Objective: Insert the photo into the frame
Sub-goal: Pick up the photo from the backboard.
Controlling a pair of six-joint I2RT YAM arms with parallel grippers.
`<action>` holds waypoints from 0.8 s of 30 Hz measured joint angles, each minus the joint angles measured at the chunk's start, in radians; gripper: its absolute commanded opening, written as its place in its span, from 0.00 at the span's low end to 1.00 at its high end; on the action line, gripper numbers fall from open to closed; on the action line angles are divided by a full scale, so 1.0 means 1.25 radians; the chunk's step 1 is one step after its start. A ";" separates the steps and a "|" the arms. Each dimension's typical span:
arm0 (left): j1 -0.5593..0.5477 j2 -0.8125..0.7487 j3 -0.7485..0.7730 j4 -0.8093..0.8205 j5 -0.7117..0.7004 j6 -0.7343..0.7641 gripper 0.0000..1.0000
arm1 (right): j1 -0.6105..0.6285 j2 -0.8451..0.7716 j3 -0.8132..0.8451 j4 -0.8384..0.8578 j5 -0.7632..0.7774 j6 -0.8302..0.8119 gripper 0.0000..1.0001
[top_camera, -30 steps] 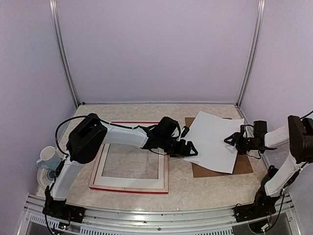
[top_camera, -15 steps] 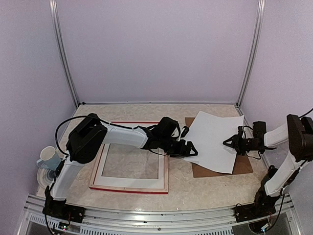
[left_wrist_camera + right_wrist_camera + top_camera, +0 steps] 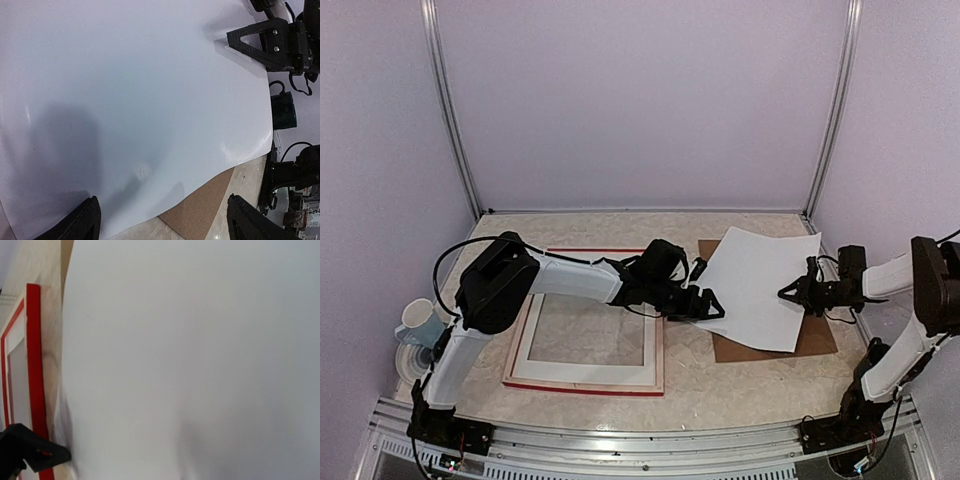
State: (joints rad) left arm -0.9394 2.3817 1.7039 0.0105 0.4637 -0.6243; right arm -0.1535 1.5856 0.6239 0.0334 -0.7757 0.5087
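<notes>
Frame lies flat under my left forearm, just behind the left gripper. Photo, white side up, spans between both grippers over a brown board. My left gripper gapes wide at the photo's left edge. My right gripper has one finger on top of the right edge. Whether it pinches, I cannot tell.

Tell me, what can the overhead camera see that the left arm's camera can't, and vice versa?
Only the overhead view shows the red-edged frame lying under the left arm, and a pale mug at the far left. Only the left wrist view shows ripples along the photo edge. Both show the white photo, the brown board beneath it, and the right tool at the photo's edge.
</notes>
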 measured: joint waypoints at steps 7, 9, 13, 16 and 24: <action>0.000 -0.001 -0.009 0.015 0.001 0.000 0.87 | -0.004 -0.003 0.000 -0.007 -0.002 -0.005 0.07; 0.000 -0.002 -0.011 0.019 0.001 0.000 0.88 | -0.005 -0.003 0.000 -0.007 -0.005 -0.002 0.03; 0.000 -0.005 -0.017 0.027 0.002 0.000 0.92 | -0.005 -0.003 -0.001 -0.004 -0.012 0.005 0.01; 0.000 -0.009 -0.020 0.027 0.001 0.000 0.96 | -0.005 -0.008 -0.003 -0.004 -0.016 0.008 0.01; 0.002 -0.043 -0.022 -0.029 -0.024 0.004 0.99 | -0.005 -0.033 -0.012 -0.003 -0.041 0.023 0.01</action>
State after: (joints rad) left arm -0.9371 2.3283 1.6768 -0.0254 0.4339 -0.6197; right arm -0.1600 1.5448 0.6094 0.0292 -0.8268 0.5377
